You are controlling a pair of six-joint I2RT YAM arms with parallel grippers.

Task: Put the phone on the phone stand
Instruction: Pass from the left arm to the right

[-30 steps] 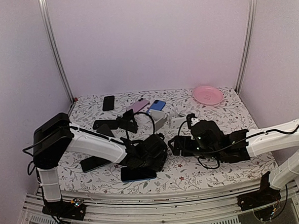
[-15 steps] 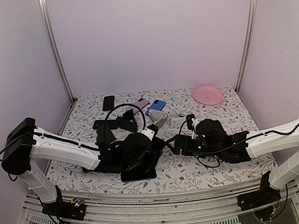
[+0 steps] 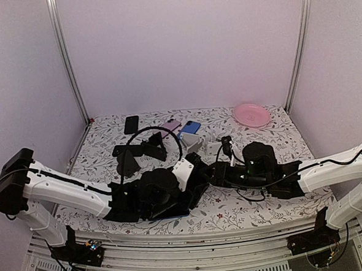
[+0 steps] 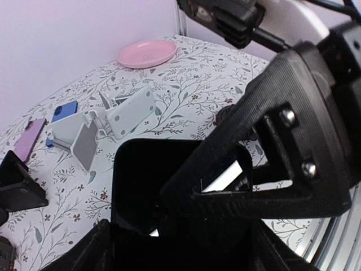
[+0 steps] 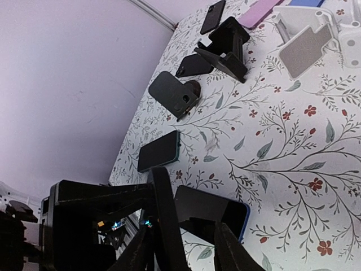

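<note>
Phone (image 5: 211, 210), a black slab with a blue edge, lies flat near the front of the floral counter (image 3: 274, 148). My left end effector (image 3: 197, 173) holds another black slab well above the counter. The right end effector (image 3: 214, 174) is closing but not yet clenched.

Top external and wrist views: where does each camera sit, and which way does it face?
Top external: above, behind the bases, facing the back wall; both arms show.
Left wrist: low, facing the round pink plate; its black fingers show.
Right wrist: low, facing the table's left-rear corner; its black fingers show.
Both wrist views share the white plastic phone stand.
</note>
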